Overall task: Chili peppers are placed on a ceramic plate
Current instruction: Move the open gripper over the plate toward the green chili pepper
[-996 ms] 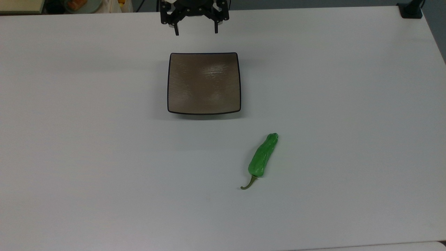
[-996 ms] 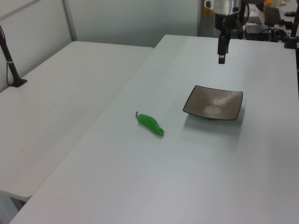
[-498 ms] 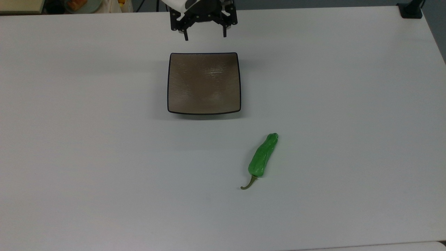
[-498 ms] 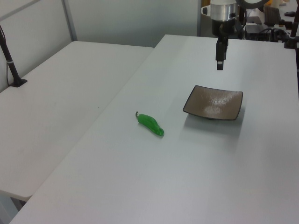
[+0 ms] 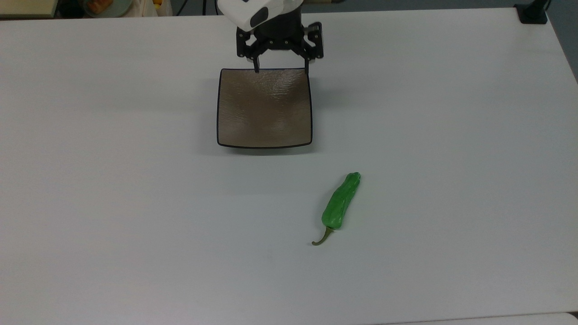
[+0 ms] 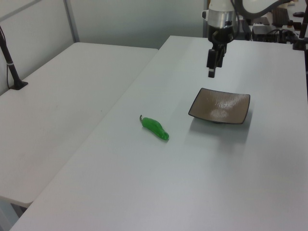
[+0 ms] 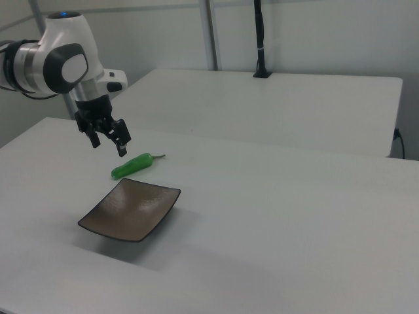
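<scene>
The gripper (image 5: pixel 281 71) hangs empty over the ceramic plate's (image 5: pixel 264 108) far edge, jaws spread wide. The chili pepper (image 5: pixel 341 202) lies on the white table (image 5: pixel 135 203), well apart from the plate toward the top view's lower right. Best approach: descend across the pepper's thick middle, straddling its width, avoiding the thin stem.

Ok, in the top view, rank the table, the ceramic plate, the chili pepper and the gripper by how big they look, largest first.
1. Table, by far the largest.
2. Ceramic plate.
3. Gripper, open. It hangs above the table and nearer the camera, so it looks larger than it is.
4. Chili pepper, long but slim.
</scene>
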